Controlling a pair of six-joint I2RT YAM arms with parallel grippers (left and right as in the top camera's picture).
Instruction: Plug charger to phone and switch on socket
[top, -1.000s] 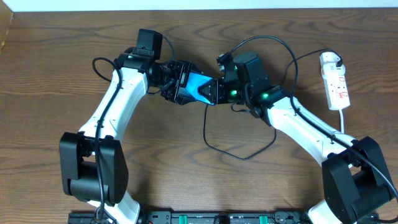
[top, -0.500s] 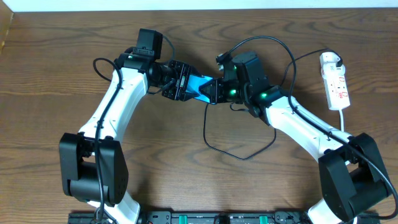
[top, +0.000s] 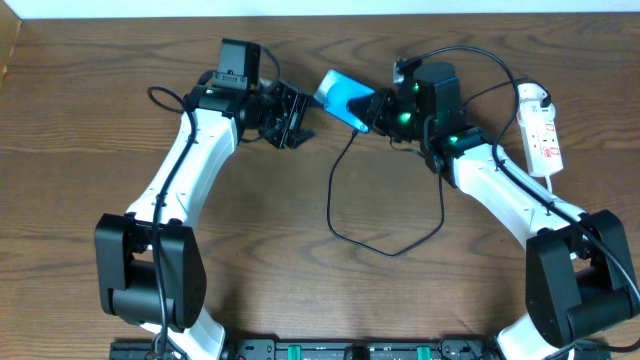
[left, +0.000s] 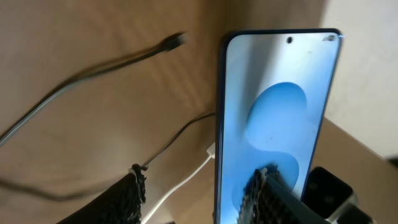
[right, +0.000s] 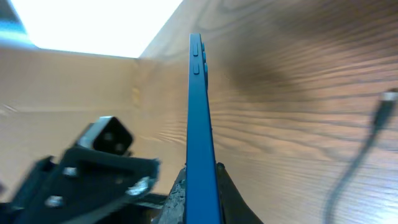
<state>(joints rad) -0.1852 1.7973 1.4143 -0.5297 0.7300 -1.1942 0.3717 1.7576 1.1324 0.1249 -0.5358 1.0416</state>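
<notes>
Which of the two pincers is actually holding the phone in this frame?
The right pincer: its fingers are shut on one end of the slim rectangular blue-screened phone. The left pincer stands open in front of the screen, gripping nothing.

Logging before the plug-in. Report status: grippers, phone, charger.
Right gripper shut on phone. Left gripper open, empty, just clear of it. Charger tip free, not plugged in. No obstruction seen.

Brown wood-grain desk (top: 90, 120), evenly lit; a plain white band (top: 300, 7) runs along its far edge; the right wrist view shows bright glare beyond that edge.
</notes>
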